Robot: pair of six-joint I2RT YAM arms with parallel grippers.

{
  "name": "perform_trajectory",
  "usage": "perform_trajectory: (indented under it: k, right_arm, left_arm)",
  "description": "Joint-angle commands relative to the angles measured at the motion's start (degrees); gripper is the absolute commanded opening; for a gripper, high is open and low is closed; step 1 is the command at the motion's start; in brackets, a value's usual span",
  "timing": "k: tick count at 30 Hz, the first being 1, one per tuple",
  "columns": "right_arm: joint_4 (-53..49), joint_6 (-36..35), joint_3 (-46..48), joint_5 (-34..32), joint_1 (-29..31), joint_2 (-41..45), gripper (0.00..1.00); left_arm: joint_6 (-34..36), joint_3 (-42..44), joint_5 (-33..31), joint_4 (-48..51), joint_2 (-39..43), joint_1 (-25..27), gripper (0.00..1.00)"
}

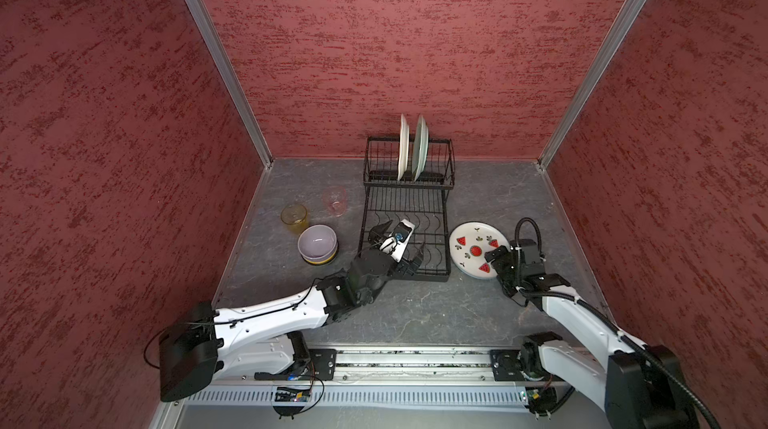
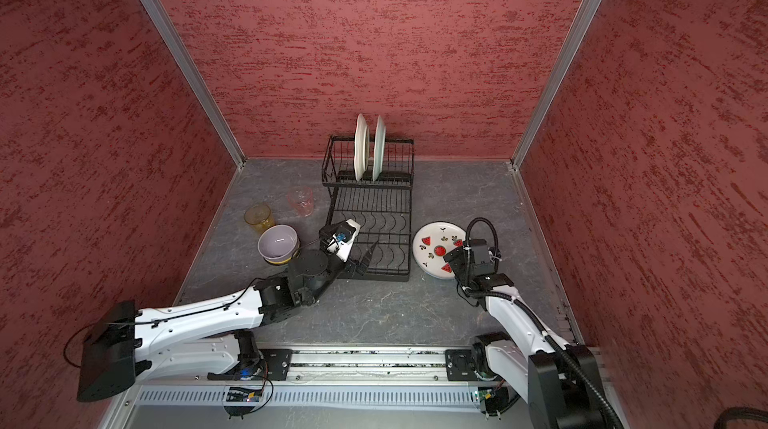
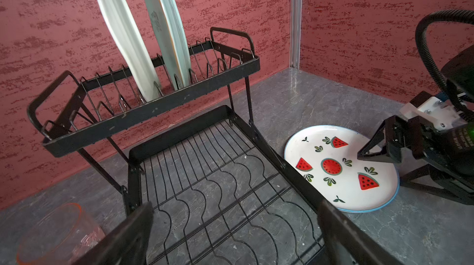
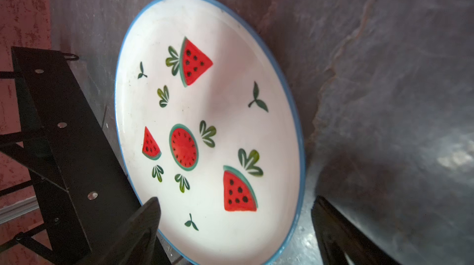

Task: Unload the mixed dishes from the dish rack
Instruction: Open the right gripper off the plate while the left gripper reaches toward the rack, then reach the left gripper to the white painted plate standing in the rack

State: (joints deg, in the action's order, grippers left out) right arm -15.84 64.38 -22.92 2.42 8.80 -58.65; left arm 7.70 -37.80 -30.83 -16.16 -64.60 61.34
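Along the left of the table (image 1: 415,310) we are finding the amber tumbler (image 1: 294,217) and the pink tumbler (image 1: 334,199) standing upright, clear of the rack, and just in front of them the lilac bowl (image 1: 316,242) sitting stacked on the yellow bowl (image 1: 328,259). Moving right, the left gripper (image 3: 234,207) is hovering over the front of the dish rack (image 1: 448,236), jaws spread wide and gripping nothing; the lower tier (image 1: 409,209) is lying bare. Beyond it, the raised back tier (image 1: 440,157) is holding the white plate (image 1: 403,148) and the pale green plate (image 1: 419,148) on edge, upright, rims facing the arms. We are judging the left gripper the nearer, with the reach running straight ahead and upward. Farther right, the watermelon plate (image 1: 473,248) is lying flat on the table beside the rack, with the right gripper (image 4: 236,200) poised at its near rim, jaws standing apart, holding nothing
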Motion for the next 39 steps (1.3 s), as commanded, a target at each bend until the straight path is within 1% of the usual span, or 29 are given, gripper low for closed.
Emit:
perform_trajectory:
  k: [1,6,11,15,21,29,35,39]
  right_arm:
    - [0.76,-3.24,-2.27,1.43,-0.33,1.62,0.98]
    - [6.17,-4.45,0.73,3.87,-0.27,5.08,0.99]
    - [6.66,-8.13,1.12,4.48,-0.31,9.04,0.99]
    - [5.14,-11.21,0.87,4.53,-0.29,12.00,0.99]
    - [6.25,-14.60,1.38,6.78,-0.24,14.55,0.99]
    - [4.10,-16.63,1.80,6.55,-0.27,16.93,0.99]
    - [2.87,-17.27,2.96,6.25,-0.26,19.16,0.99]
    - [1.96,-17.37,3.31,5.86,-0.30,20.02,0.99]
  left_arm:
    - [-4.60,-4.76,0.60,5.81,1.88,-0.37,0.99]
    - [-8.76,-8.11,1.65,9.31,2.53,-2.02,1.00]
    - [-11.90,-10.50,4.10,10.80,1.87,-5.22,0.99]
    - [-15.73,-13.34,8.33,12.74,0.73,-9.57,0.99]
    - [-20.12,-20.96,13.79,17.90,-3.07,-17.05,1.00]
    - [-19.79,-25.85,17.69,15.91,-8.38,-22.32,1.00]
    - [-17.19,-29.49,19.28,13.79,-13.41,-24.05,0.99]
    - [-15.98,-31.82,18.92,12.92,-16.57,-24.73,1.00]
